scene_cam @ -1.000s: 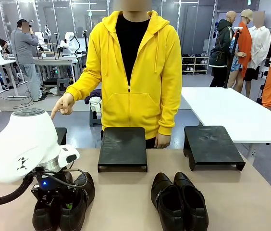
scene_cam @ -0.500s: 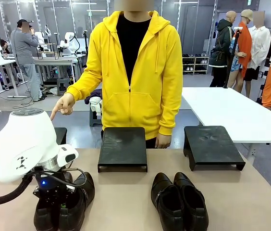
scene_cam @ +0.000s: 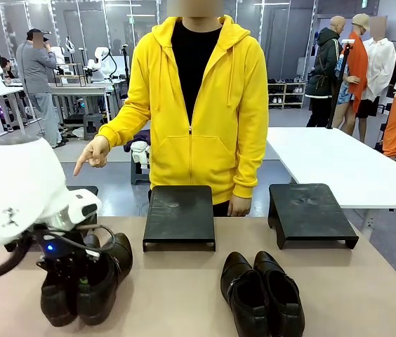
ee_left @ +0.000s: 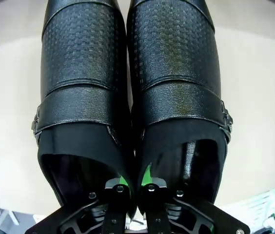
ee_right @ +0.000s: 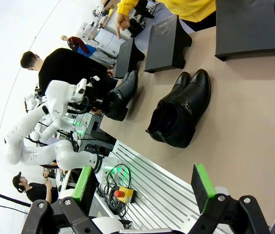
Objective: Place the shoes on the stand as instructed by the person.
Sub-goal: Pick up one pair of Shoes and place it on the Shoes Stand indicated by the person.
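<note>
Left fingers clamp the left shoe pair by its inner walls, wrist pointing down; right fingers gape.

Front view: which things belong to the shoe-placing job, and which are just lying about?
Job: shiny black leather shoe pair clamped by left gripper; second matching pair on the tan table; black low stands; person's pointing hand.
Just about: white table behind; distant shoe shelf.

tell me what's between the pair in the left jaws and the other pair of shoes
Nothing: in the front view, bare table lies between the held pair and the other pair.
</note>
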### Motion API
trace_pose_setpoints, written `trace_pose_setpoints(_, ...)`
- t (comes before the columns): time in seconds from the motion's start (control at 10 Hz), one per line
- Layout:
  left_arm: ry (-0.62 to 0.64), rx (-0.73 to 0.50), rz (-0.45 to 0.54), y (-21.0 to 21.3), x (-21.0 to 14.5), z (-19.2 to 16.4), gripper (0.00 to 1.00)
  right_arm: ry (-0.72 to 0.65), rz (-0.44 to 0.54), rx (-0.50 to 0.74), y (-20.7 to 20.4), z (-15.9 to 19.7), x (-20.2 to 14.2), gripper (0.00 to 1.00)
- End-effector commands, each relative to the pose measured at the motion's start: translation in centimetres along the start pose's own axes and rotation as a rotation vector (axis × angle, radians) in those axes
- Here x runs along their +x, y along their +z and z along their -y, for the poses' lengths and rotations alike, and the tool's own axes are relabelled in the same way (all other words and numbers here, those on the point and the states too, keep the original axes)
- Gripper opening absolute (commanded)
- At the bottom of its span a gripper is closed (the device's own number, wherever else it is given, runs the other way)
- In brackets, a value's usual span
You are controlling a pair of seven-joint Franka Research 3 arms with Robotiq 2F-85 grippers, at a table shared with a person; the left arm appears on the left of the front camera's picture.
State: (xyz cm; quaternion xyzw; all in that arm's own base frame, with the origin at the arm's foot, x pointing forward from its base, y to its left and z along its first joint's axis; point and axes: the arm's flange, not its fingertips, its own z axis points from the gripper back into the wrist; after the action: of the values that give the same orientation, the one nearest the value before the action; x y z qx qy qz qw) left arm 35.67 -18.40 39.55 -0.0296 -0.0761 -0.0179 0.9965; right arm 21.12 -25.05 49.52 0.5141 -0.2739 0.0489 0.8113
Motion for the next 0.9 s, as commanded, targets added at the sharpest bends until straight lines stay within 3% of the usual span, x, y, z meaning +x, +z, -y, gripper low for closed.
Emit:
trace_pose_setpoints(0.0, -0.032, -0.014, 0.018, 4.5, -0.4, -1.1, 0.0, 0.003, 0.003, 0.0, 0.1, -0.1, 0.0, 1.0)
trace_pose_setpoints(0.5, -0.045, -0.01, 0.124, 9.3, 0.6, -3.3, 0.0, 0.003, 0.003, 0.0, 0.1, -0.1, 0.0, 1.0)
trace_pose_setpoints(0.8, -0.028, -0.027, 0.082, 7.8, 0.2, -2.8, 0.0, 0.003, 0.003, 0.0, 0.1, -0.1, 0.0, 1.0)
